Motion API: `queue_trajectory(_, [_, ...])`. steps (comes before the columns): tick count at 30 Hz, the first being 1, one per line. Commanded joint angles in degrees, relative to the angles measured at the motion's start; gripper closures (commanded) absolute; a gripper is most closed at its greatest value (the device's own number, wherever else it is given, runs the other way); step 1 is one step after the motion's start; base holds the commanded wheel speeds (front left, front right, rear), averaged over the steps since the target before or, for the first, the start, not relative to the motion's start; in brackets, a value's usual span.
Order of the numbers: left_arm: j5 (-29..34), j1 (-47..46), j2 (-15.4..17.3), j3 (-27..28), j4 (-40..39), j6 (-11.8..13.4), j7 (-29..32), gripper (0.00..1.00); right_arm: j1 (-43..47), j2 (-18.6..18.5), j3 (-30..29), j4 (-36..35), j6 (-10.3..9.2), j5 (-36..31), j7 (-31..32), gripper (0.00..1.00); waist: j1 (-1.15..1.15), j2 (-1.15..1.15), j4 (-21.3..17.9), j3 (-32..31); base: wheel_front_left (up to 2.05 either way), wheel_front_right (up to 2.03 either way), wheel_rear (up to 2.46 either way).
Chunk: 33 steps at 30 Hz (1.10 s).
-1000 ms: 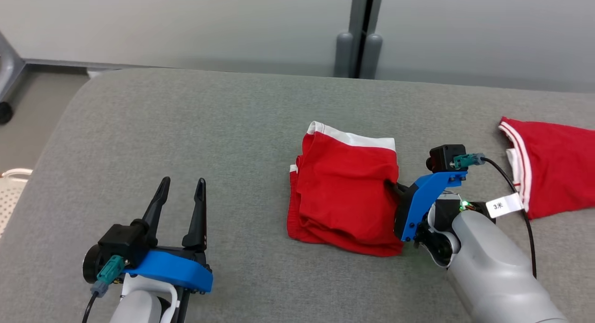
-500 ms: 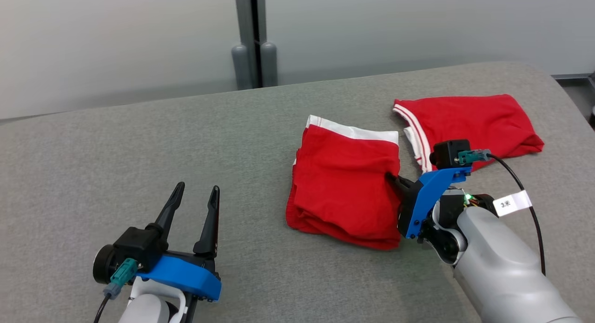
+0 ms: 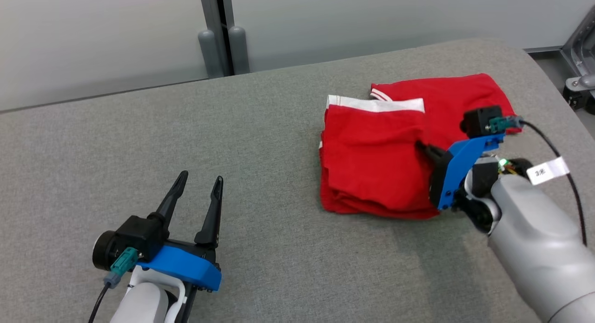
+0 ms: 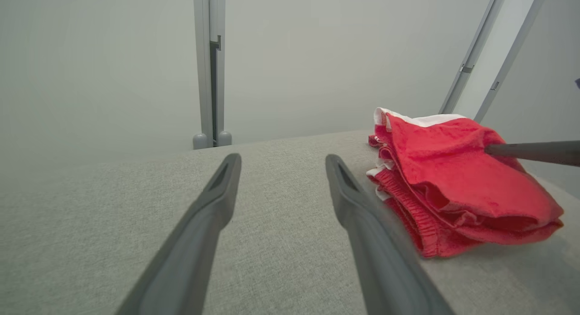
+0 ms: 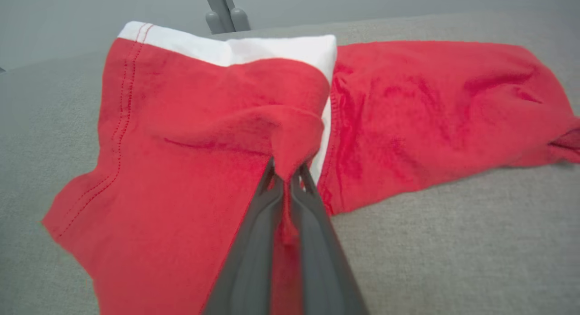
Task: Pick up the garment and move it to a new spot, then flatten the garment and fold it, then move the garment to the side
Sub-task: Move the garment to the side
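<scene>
Table: I see a grey cloth-covered table (image 3: 186,128), and I give every place from it.
Garment: the folded red garment (image 3: 372,169), with a white band (image 3: 376,103) on its far side, lies on the right half of the table, nearer to the far edge.
Right gripper: my right gripper (image 3: 422,147) is closed and pinches a fold at the garment's right edge, above the table's right half.
Left gripper: my left gripper (image 3: 201,178) has its fingers wide apart and holds nothing, above the table's near left part.
Other cloth: a second red garment (image 3: 465,95) lies at the table's far right corner and touches the folded one.
</scene>
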Motion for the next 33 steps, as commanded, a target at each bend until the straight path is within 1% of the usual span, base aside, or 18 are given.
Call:
queue_trajectory(1, [-0.1,-1.2,0.4,0.0,-0.1,-0.1,-0.1,0.0,-2.3,-1.3,0.3,0.2,0.01,-1.1,0.3,1.0,0.0,0.0,1.1,1.4,0.0,0.0,0.0])
queue_trajectory(2, [-0.4,-1.9,0.5,-0.2,-0.1,-0.1,-0.1,0.0,-4.8,-3.0,0.8,1.1,0.01,-2.5,1.0,1.0,0.0,0.0,2.0,2.8,0.0,0.0,0.0])
queue_trajectory(4, [-0.5,-2.5,0.7,-0.2,-0.1,-0.1,-0.1,0.0,-7.7,-4.5,1.3,2.4,0.01,-4.6,2.2,1.0,0.0,0.0,2.9,4.1,0.0,0.0,0.0])
queue_trajectory(7, [-0.9,-3.2,0.6,-0.2,0.0,-0.1,-0.1,0.0,-12.6,-7.6,2.7,5.4,0.0,-9.8,4.3,1.0,0.0,0.0,4.2,5.8,0.0,0.0,0.0])
queue_trajectory(14, [-1.3,-4.9,0.2,-0.4,0.1,-0.1,-0.1,0.0,-21.1,-10.2,3.2,12.3,0.0,-19.2,8.5,1.0,0.0,0.0,6.5,8.2,0.0,0.0,0.0])
queue_trajectory(15, [-1.3,-4.9,0.2,-0.4,0.1,-0.1,-0.1,0.0,-21.1,-10.2,3.2,12.3,0.0,-19.2,8.5,1.0,0.0,0.0,6.5,8.2,0.0,0.0,0.0])
queue_trajectory(18, [-1.4,-5.0,0.1,-0.3,0.0,-0.1,-0.1,0.0,-24.1,-11.5,3.5,15.1,-0.02,-24.6,9.2,1.0,0.0,0.0,7.2,8.7,0.0,0.0,0.0])
queue_trajectory(23, [-1.5,-5.4,0.0,-0.1,0.2,-0.1,-0.1,0.0,-25.4,-11.1,1.1,18.0,-0.02,-30.1,10.2,1.0,0.0,0.0,7.8,9.2,0.0,0.0,0.0])
queue_trajectory(24, [-1.5,-5.5,-0.1,-0.2,0.2,-0.1,-0.1,0.0,-25.3,-11.0,0.2,18.3,-0.02,-30.8,10.3,0.69,0.0,0.0,7.9,9.2,0.0,0.0,0.0])
queue_trajectory(25, [-1.6,-5.6,-0.1,-0.2,0.3,-0.1,-0.1,0.0,-24.9,-10.9,-0.6,18.6,-0.01,-31.6,10.2,0.15,0.0,0.0,8.1,9.2,0.0,0.0,0.0])
queue_trajectory(26, [-1.6,-5.7,-0.2,-0.1,0.4,-0.1,-0.1,0.0,-24.5,-10.8,-1.4,18.8,-0.01,-32.4,10.0,0.0,0.0,0.0,8.2,9.1,0.0,0.0,0.0])
queue_trajectory(29, [-1.7,-5.4,-0.2,0.0,0.6,-0.1,-0.1,0.0,-23.6,-10.4,-3.7,19.3,-0.01,-34.5,9.0,0.0,0.0,0.0,8.4,8.7,0.0,0.0,0.0])
queue_trajectory(30, [-1.6,-4.3,-0.2,0.7,0.8,-0.1,-0.1,0.0,-22.9,-9.4,-7.0,18.6,-0.01,-37.4,5.2,0.0,0.0,0.0,8.3,7.3,0.0,0.0,0.0])
queue_trajectory(31, [-1.5,-3.8,-0.2,1.3,0.8,-0.1,-0.1,0.0,-22.3,-8.3,-9.0,17.1,-0.01,-38.4,1.7,0.0,0.0,0.0,8.1,6.3,0.0,0.0,0.0])
queue_trajectory(33, [-1.2,-3.3,-0.3,2.0,0.7,-0.1,-0.1,0.0,-21.2,-6.8,-11.1,15.3,-0.01,-38.9,-2.3,0.0,0.0,0.0,7.9,5.1,0.0,0.0,0.0])
